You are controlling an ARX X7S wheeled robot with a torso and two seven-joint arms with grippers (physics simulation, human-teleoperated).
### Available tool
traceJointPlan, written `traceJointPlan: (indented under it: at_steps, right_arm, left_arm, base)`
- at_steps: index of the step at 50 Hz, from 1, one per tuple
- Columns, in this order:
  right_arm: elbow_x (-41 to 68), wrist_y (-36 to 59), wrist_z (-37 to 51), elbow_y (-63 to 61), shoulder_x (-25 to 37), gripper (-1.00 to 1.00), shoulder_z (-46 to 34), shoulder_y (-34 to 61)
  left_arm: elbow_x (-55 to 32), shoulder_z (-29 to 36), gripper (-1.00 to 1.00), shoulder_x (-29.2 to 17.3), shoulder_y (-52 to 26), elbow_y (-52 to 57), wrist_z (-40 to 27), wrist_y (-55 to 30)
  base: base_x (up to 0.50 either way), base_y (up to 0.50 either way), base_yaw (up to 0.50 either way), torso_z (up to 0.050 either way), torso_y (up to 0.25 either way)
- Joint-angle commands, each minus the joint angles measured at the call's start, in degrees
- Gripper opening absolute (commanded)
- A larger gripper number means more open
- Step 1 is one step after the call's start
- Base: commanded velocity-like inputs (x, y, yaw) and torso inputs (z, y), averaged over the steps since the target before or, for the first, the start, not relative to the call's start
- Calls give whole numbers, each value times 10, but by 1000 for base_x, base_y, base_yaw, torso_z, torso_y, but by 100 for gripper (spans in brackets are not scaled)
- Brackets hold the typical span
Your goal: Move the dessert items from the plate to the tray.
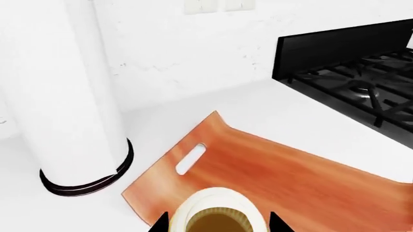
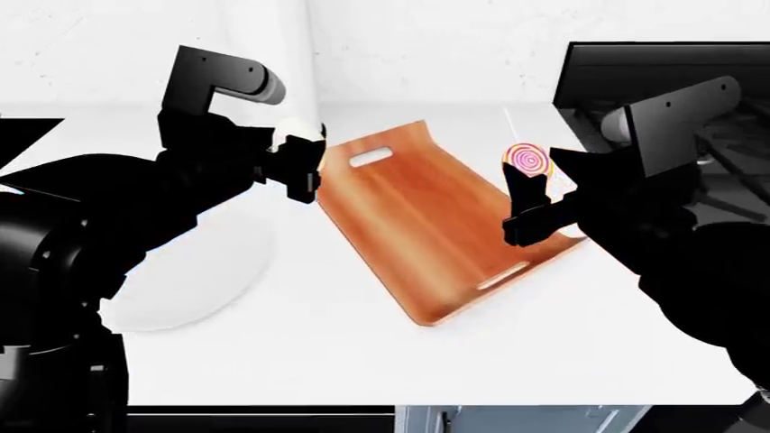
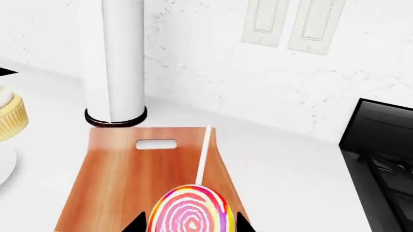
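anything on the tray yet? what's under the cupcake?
Tray surface shows bare wood. The cupcake hangs in the left gripper above the tray's handle-slot end; the spot directly beneath it is hidden. The lollipop sits in the right gripper.

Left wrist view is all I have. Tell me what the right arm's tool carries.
Observer: The right tool holds the lollipop, its stick pointing away over the tray.
Operator: Confirm from outside that my cupcake is gripped.
Observer: In the head view the cupcake sits between the left tool's fingers, raised beside the tray's far end.
Operator: Report what remains on the plate.
Observer: The head view shows the white plate bare, on the counter to the tray's left.
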Motion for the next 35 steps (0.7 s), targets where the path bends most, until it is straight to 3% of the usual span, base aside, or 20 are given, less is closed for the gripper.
traceJointPlan:
  at_steps: [1, 4, 26, 35]
  right_arm:
    - [-3, 1, -1, 3, -1, -100, -3, 2]
    - [-7, 1, -3, 5, 0, -100, -9, 3]
    - [39, 81, -24, 55, -32, -100, -70, 43]
    - [47, 119, -29, 124, -39, -100, -80, 103]
  left_arm:
    - [-4, -3, -100, -1, -2, -5, -6, 2]
    - [-4, -3, -100, -1, -3, -8, -6, 3]
    - [-7, 0, -100, -1, -3, -18, -9, 11]
    - [-12, -2, -100, 0, -2, -13, -13, 7]
  base:
    - [500, -1, 0, 0, 0]
    - [488, -1, 0, 0, 0]
    - [0, 0, 0, 0, 1]
    - [0, 0, 0, 0, 0]
